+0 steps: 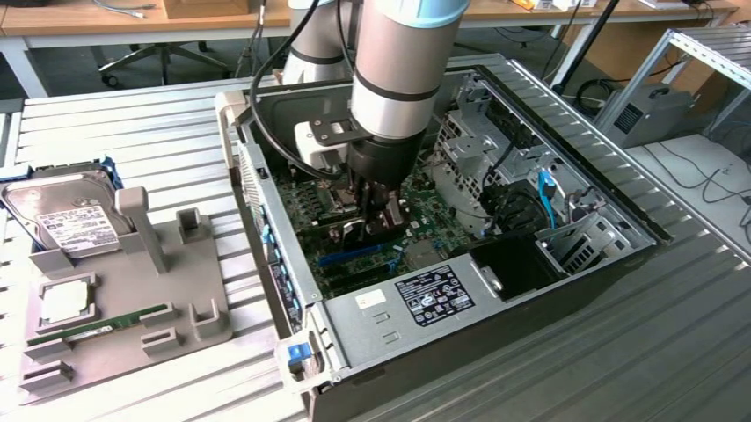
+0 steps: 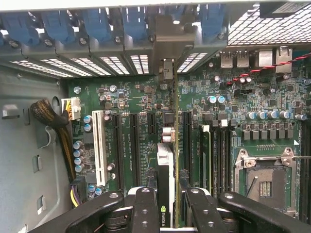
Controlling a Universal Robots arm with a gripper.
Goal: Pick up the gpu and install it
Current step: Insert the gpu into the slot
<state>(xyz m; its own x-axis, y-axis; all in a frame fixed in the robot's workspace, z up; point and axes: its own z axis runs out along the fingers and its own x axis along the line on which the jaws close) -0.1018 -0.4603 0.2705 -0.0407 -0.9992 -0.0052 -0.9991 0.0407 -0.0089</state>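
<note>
Card in the end effector: the gpu (image 2: 165, 167), which I see edge-on in the wrist view as a thin upright board with a pale shroud and a green logo near the fingers. The end effector (image 2: 170, 201) is clamped on it, one black finger (image 2: 145, 206) pressed to each face. The card stands over the green motherboard (image 2: 233, 121), in line with the long black expansion slots and a few slots over from a white slot (image 2: 99, 145). Its far end points at the rear slot openings with their blue latches (image 2: 58, 24). I cannot tell whether its edge is fully down in a slot.

In the exterior view my arm (image 1: 393, 79) reaches straight down into the open computer case (image 1: 352, 321), which lies on its side on the slatted metal table (image 1: 610, 352). The end effector (image 1: 373, 211) is low over the board there.

Toward the exterior view's left, close beside the case, a grey parts holder (image 1: 176, 290) rests on the table. It carries a silver hard drive (image 1: 70, 220) with a white label, a square processor (image 1: 67, 301) and a narrow green RAM stick (image 1: 100, 327).
</note>
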